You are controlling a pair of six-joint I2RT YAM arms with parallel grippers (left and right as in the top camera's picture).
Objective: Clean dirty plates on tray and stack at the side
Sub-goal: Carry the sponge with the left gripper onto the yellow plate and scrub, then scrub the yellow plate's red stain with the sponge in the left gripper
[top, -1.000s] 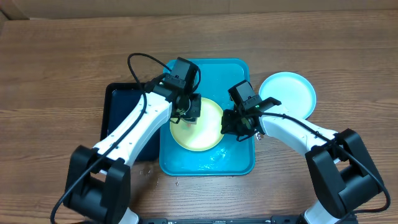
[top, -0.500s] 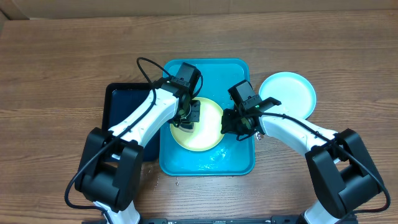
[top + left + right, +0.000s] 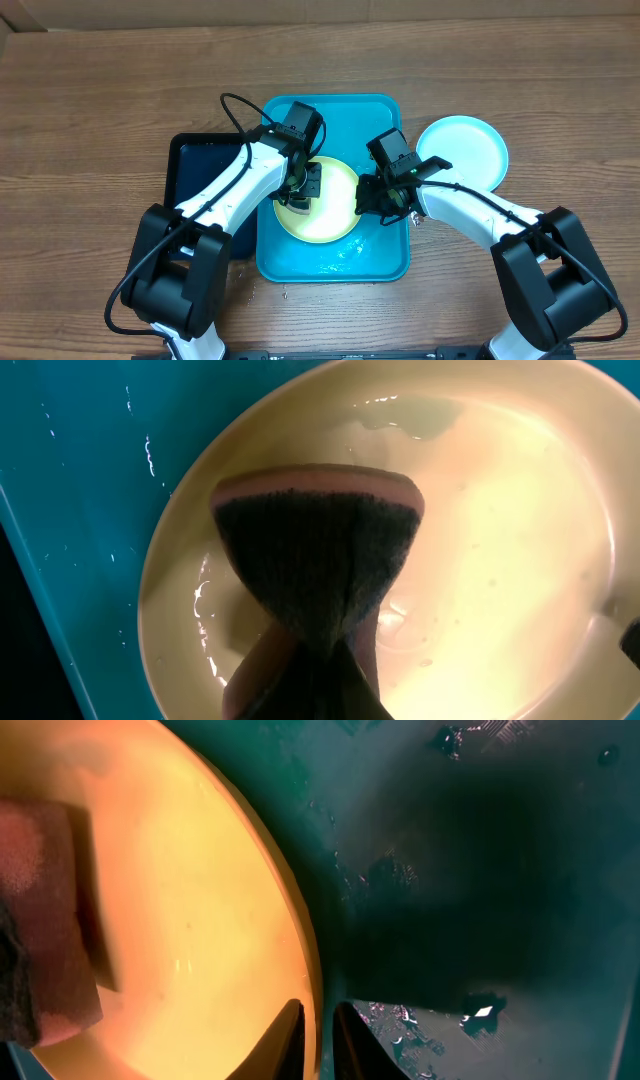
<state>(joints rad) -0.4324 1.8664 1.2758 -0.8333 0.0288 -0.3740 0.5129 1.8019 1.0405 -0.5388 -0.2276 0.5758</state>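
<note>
Now, from above, the tray (image 3: 385,255) sits in the middle of the worktop (image 3: 90,100), and the yellow plate (image 3: 330,215) lies flat in it. The left fingers (image 3: 303,186) are over the plate's left half, shut tight on a sponge (image 3: 297,205) that presses on it. The right fingers (image 3: 374,198) are at the plate's right edge. A blue plate (image 3: 462,150) rests on the worktop just past the tray's right rim. A dark tray (image 3: 197,172) lies by its left rim.

From the left wrist, the sponge (image 3: 315,560) shows its dark rough side and sits on the wet yellow plate (image 3: 500,560). No red marks show on the part I can see.

From the right wrist, the right fingers (image 3: 318,1038) are nearly closed, one tip inside the yellow plate (image 3: 180,900) and one outside, over the tray (image 3: 480,920). They seem to pinch the rim and hold the plate steady.

I think this is the scrubbing step. The yellow plate lies to the left of the right fingers and the blue plate to their right, so the right arm is nearer for stacking.
</note>
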